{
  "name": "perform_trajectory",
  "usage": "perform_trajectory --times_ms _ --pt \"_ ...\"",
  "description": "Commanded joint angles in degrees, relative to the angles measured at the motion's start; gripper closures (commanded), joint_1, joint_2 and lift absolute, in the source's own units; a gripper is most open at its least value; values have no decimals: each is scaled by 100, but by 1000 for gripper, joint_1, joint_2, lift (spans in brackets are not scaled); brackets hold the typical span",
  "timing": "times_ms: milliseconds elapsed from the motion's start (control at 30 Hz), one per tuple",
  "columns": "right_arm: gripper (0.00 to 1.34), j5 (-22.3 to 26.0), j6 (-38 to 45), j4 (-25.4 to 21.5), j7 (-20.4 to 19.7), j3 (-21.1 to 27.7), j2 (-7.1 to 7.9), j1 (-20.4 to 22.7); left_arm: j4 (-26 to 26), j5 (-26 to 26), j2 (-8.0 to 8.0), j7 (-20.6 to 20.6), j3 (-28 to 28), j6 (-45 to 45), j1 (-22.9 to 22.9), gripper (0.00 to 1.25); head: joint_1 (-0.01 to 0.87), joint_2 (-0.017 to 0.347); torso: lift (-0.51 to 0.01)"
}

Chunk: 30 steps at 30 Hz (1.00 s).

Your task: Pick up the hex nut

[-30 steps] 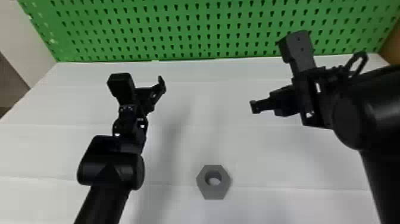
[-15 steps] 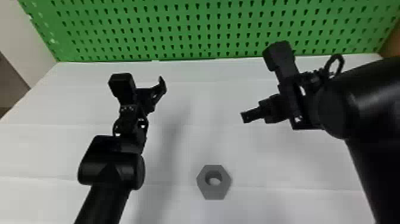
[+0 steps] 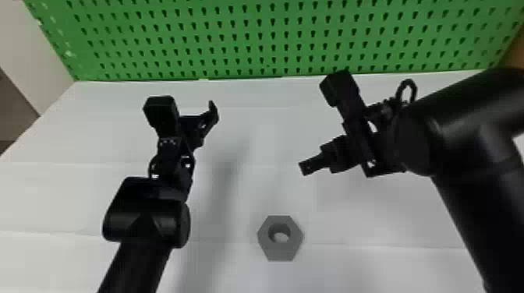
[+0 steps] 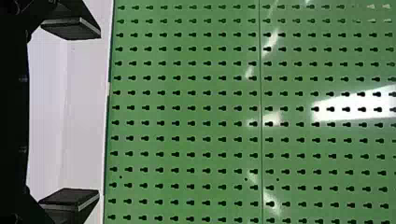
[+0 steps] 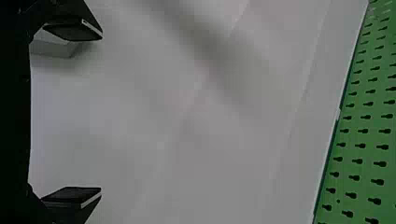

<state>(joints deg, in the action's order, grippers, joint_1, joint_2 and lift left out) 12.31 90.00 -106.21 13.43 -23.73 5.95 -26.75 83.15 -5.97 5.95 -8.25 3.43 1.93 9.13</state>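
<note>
Hex nut (image 3: 286, 251), left claw (image 3: 203, 120), right claw (image 3: 308, 166): one each.

So the white counter (image 3: 43, 195) is crossed by faint lines and backed by a green pegboard (image 3: 257, 39), punched all over with keyhole slots. Some pretty bright glare (image 4: 357, 105) is caught on the board, and a pale panel (image 3: 35, 50) is seen off to the left.

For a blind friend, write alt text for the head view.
A gray hex nut lies on a white tabletop, with the robot's black left arm and right arm on either side and a green pegboard behind.
</note>
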Motion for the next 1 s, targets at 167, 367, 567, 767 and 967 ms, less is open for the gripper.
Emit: perform_trajectory --times_ms 167,367,567,767,967 --pt "125 254 8 321 -7 -220 29 -156 -1 0 3 -1 0 0 -8 88 785 160 -76" --pt "125 325 8 549 -7 -457 29 -323 -1 0 3 8 0 0 -8 88 785 160 -76" --pt "125 465 8 874 -7 -677 2 -463 -1 0 3 -1 -9 0 1 88 785 160 -76" --pt "125 615 8 1156 -7 -765 -15 -533 -10 0 -6 -1 0 0 10 88 785 160 -76" --pt "125 711 8 1402 -7 -905 -15 -648 -10 0 3 -1 -9 0 10 88 785 160 -76"
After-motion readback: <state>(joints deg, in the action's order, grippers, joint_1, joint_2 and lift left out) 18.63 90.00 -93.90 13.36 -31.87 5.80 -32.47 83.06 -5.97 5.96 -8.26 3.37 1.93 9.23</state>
